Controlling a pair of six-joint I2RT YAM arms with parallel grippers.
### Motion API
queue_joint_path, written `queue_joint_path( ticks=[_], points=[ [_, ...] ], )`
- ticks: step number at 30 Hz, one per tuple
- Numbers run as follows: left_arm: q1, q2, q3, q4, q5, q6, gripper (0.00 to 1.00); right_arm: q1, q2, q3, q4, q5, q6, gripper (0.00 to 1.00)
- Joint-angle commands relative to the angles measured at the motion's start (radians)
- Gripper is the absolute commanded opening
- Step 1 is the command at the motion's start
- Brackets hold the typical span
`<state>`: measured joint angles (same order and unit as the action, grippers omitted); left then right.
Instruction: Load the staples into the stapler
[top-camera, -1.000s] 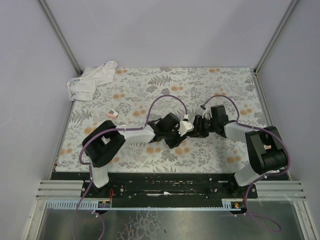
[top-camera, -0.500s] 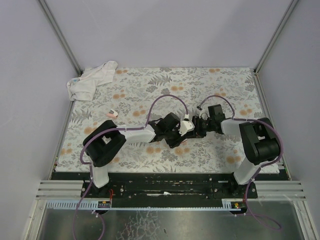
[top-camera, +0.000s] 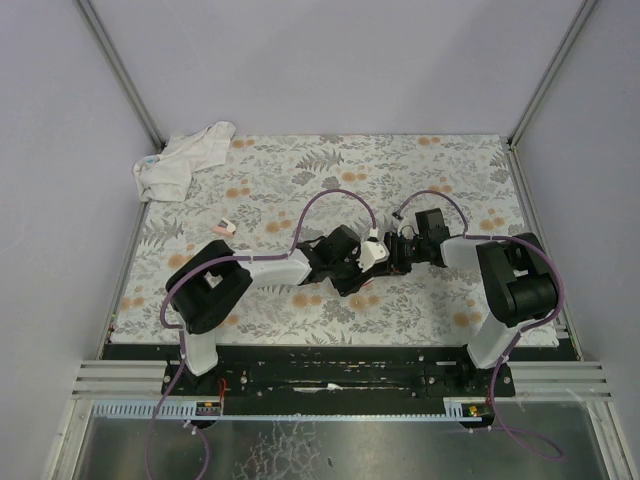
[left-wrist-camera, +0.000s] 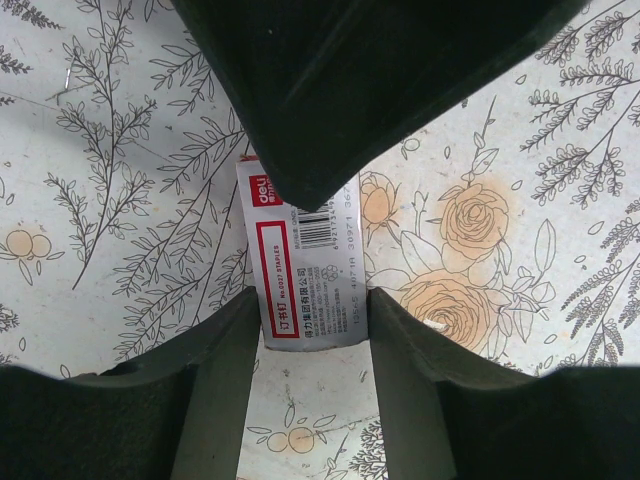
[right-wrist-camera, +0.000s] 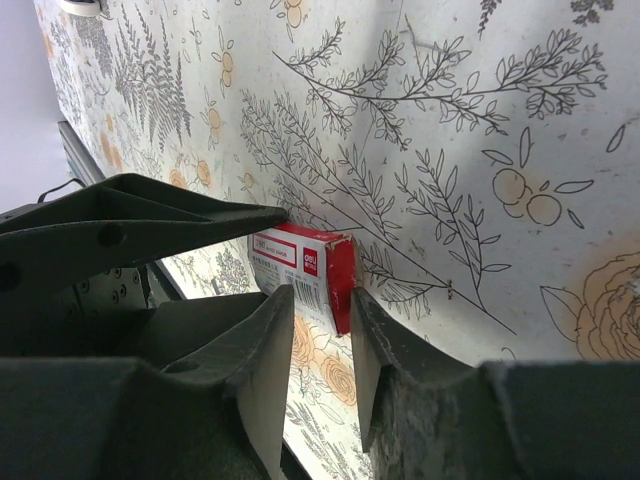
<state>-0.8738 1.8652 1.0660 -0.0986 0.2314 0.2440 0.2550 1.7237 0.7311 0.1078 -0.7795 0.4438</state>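
Note:
The staples box (left-wrist-camera: 300, 275) is small, red with a white printed label. It lies flat on the flowered mat between my left gripper's fingers, and my left gripper (left-wrist-camera: 310, 345) is shut on its sides. In the right wrist view the box (right-wrist-camera: 305, 258) shows its red end. My right gripper (right-wrist-camera: 318, 305) is open, with a fingertip on either side of that end. In the top view the two grippers meet at mid-table, left (top-camera: 375, 262) and right (top-camera: 400, 254), and hide the box. I cannot make out a stapler.
A crumpled white cloth (top-camera: 185, 160) lies at the mat's far left corner. A small pink and white object (top-camera: 225, 227) lies beyond the left arm. The enclosure walls stand close on three sides.
My right arm has drawn in leftward, bringing its gripper up against the left gripper and the box. The left arm has stayed still.

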Motion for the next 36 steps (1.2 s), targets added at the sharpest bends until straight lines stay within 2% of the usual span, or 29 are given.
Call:
queue_joint_path(
  ticks=[1,13,29,36],
  points=[
    [-0.006,0.045,0.003,-0.035,-0.015,0.025,0.45,-0.003,0.005,0.025,0.029,-0.04,-0.008,0.35],
    [-0.008,0.052,0.007,-0.038,-0.014,0.024,0.43,-0.001,0.045,0.015,0.039,-0.093,-0.014,0.27],
    [-0.014,0.052,0.012,-0.039,-0.012,0.028,0.42,0.034,0.071,0.027,0.034,-0.143,-0.032,0.28],
    [-0.016,0.049,0.008,-0.044,-0.025,0.035,0.42,0.03,0.038,0.007,0.031,-0.033,-0.021,0.35]
  ],
)
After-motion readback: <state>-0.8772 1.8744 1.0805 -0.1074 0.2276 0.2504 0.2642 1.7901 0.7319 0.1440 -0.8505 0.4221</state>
